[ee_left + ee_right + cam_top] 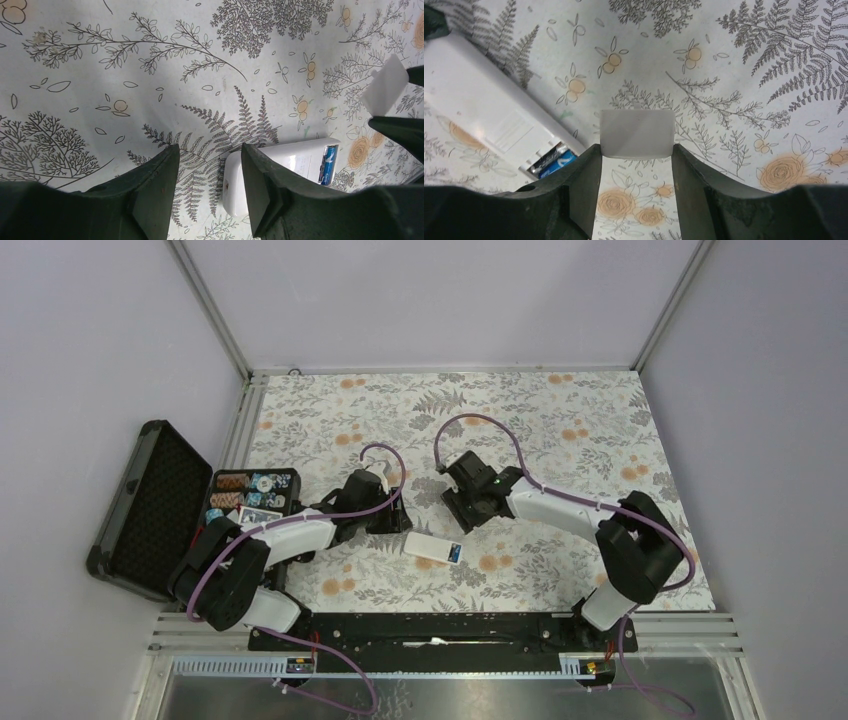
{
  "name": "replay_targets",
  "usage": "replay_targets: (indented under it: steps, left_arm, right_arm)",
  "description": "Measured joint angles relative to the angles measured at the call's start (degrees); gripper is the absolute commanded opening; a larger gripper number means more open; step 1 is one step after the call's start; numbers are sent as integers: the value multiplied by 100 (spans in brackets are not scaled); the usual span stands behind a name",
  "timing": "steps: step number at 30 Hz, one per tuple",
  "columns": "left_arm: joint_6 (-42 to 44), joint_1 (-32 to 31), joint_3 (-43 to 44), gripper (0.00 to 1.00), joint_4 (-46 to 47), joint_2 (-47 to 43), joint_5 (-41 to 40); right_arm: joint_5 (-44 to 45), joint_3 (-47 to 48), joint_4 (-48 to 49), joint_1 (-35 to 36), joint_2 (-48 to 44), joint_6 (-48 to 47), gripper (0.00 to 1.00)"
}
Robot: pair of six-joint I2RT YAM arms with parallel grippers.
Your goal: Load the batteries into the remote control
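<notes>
Two batteries [553, 162] in the bay of the remote control [432, 548], back-up on the worktop [560, 420], long axis left-right, bay end nearer the right pincer [636, 155] pinching the cover [637, 131]; left pincer [210, 155] spread, empty, alongside.

Remote control [433, 549] on floral table [560, 440]

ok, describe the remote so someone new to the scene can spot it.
On the floral table, look between the two arms: the remote is the white slab lying flat. A blue battery shows in its open end, unlike the smaller plain white plate in the right pincer.
</notes>
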Motion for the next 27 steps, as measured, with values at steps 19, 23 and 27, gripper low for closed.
replay_targets:
  steps: [19, 23, 27]
  left_arm:
    - [0, 35, -367, 54, -321, -1008, 79]
    - [-17, 37, -461, 55, -437, -1478, -83]
    - [-66, 42, -640, 57, -647, -2052, -492]
  right_arm:
    - [-1187, -240, -846, 640, -1086, -1565, 30]
    - [-1311, -343, -894, 702, -1093, -1864, 29]
    - [-1331, -369, -929, 737, -1093, -2166, 28]
